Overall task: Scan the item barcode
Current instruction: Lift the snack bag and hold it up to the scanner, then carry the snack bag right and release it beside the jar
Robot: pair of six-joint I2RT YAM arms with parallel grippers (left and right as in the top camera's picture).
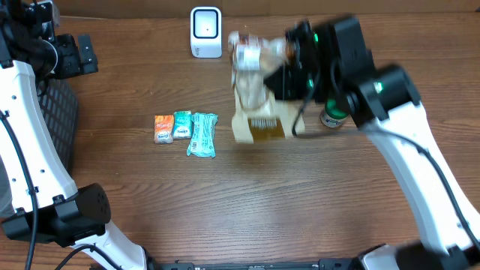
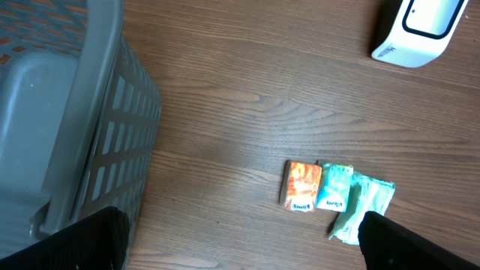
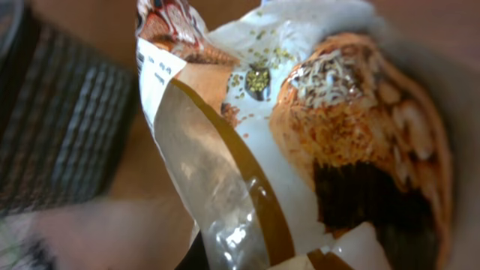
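While the pouch (image 1: 252,96) hangs beside the scanner (image 1: 205,31), three packets (image 1: 183,126) lie apart

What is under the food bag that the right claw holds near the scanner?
Wooden table shows around the food bag, gripped by the right claw. The patch directly beneath is covered by the bag, so anything there cannot be seen.

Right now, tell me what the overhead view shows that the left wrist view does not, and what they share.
Only overhead: the right claw shut on a snack bag near the scanner, and a green container beside that arm. Only left wrist: the slotted wall and rim of the grey basket up close. Both: the scanner, three small packets, the basket itself and the wooden table.
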